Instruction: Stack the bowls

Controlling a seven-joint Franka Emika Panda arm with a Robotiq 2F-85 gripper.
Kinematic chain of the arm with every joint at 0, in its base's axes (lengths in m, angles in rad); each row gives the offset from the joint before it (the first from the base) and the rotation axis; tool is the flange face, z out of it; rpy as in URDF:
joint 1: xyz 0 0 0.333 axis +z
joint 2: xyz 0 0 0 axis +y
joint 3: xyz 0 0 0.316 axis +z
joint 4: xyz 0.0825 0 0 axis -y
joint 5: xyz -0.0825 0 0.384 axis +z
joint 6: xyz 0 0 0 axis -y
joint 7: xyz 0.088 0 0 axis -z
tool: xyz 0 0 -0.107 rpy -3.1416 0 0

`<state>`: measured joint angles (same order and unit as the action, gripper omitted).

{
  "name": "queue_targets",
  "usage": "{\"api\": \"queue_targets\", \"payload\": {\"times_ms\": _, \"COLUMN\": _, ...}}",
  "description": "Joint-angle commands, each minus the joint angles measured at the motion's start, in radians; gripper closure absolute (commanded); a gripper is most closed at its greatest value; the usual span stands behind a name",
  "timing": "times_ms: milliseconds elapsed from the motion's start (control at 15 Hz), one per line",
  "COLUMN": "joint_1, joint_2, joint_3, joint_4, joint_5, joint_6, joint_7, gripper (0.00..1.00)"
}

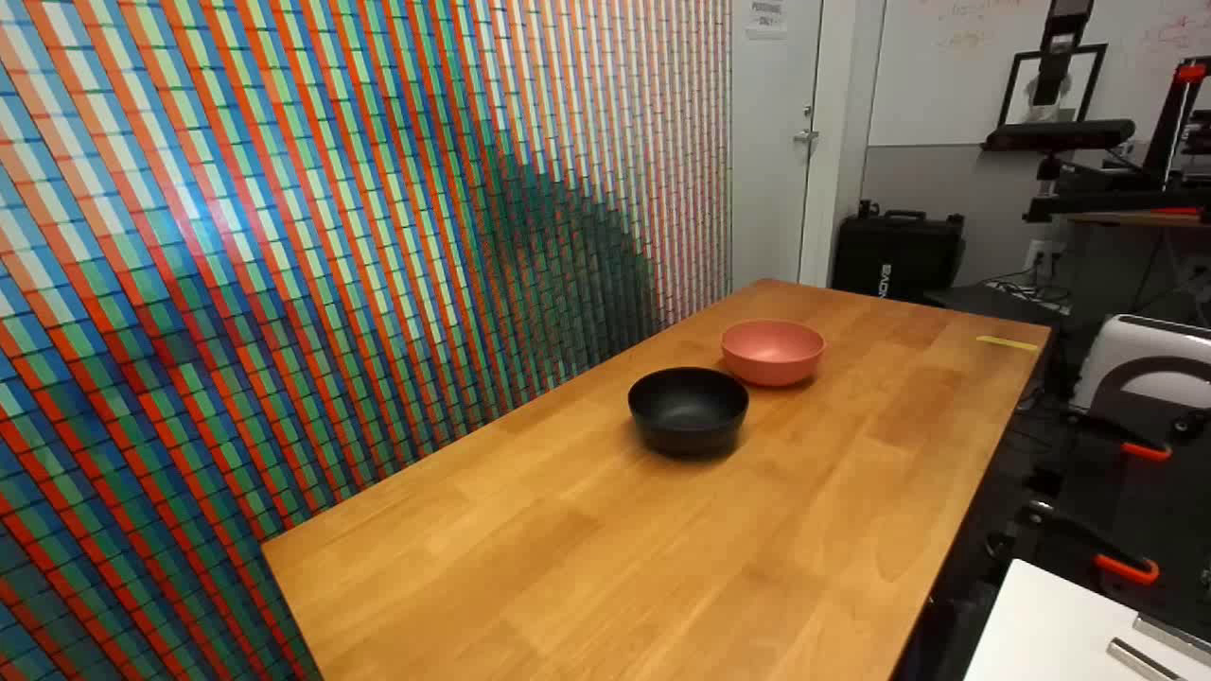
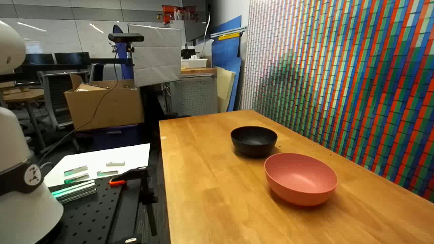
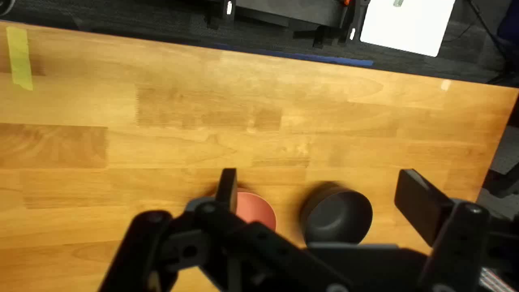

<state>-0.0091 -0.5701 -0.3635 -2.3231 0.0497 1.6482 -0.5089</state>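
The black bowl (image 1: 689,411) stands upright on the wooden table and also shows in an exterior view (image 2: 253,141). The salmon-red bowl (image 1: 773,353) stands upright beside it with a small gap, and shows larger in an exterior view (image 2: 300,179). In the wrist view my gripper (image 3: 318,174) is open, with its fingers wide apart and nothing between them. It is high above the table. The black bowl (image 3: 338,217) appears between the fingers, and the gripper body hides its lower edge. The red bowl (image 3: 256,209) is partly hidden behind the left finger. The gripper is in only one exterior view.
The wooden table (image 2: 203,203) runs along a colourful striped wall (image 1: 378,189). A yellow tape strip (image 3: 19,59) lies near the table edge. The robot's white base (image 2: 23,203) and a white board (image 2: 101,162) with metal pieces stand beside the table.
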Motion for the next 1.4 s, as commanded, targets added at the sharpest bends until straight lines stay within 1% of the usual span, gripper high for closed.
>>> {"api": "queue_targets", "payload": {"times_ms": 0, "joint_1": -0.029, "joint_2": 0.007, "joint_3": 0.022, "joint_4": 0.004, "joint_5": 0.012, "joint_6": -0.002, "joint_7": -0.013, "gripper": 0.0}}
{"api": "queue_targets", "payload": {"times_ms": 333, "joint_1": -0.02, "joint_2": 0.015, "joint_3": 0.02, "joint_4": 0.013, "joint_5": 0.022, "joint_6": 0.003, "joint_7": -0.022, "gripper": 0.0}}
{"api": "queue_targets", "payload": {"times_ms": 400, "joint_1": -0.007, "joint_2": 0.033, "joint_3": 0.028, "joint_4": 0.018, "joint_5": 0.019, "joint_6": 0.015, "joint_7": -0.036, "gripper": 0.0}}
{"api": "queue_targets", "payload": {"times_ms": 467, "joint_1": 0.011, "joint_2": 0.066, "joint_3": 0.035, "joint_4": 0.03, "joint_5": 0.035, "joint_6": 0.031, "joint_7": -0.045, "gripper": 0.0}}
{"api": "queue_targets", "payload": {"times_ms": 533, "joint_1": 0.031, "joint_2": 0.107, "joint_3": 0.05, "joint_4": 0.043, "joint_5": 0.063, "joint_6": 0.07, "joint_7": -0.045, "gripper": 0.0}}
{"api": "queue_targets", "payload": {"times_ms": 800, "joint_1": 0.105, "joint_2": 0.279, "joint_3": 0.144, "joint_4": 0.092, "joint_5": 0.163, "joint_6": 0.203, "joint_7": -0.056, "gripper": 0.0}}
{"api": "queue_targets", "payload": {"times_ms": 933, "joint_1": 0.132, "joint_2": 0.389, "joint_3": 0.201, "joint_4": 0.136, "joint_5": 0.189, "joint_6": 0.246, "joint_7": -0.051, "gripper": 0.0}}
{"api": "queue_targets", "payload": {"times_ms": 1133, "joint_1": 0.147, "joint_2": 0.564, "joint_3": 0.289, "joint_4": 0.229, "joint_5": 0.197, "joint_6": 0.298, "joint_7": -0.027, "gripper": 0.0}}
{"api": "queue_targets", "payload": {"times_ms": 1333, "joint_1": 0.136, "joint_2": 0.746, "joint_3": 0.367, "joint_4": 0.344, "joint_5": 0.15, "joint_6": 0.36, "joint_7": 0.038, "gripper": 0.0}}
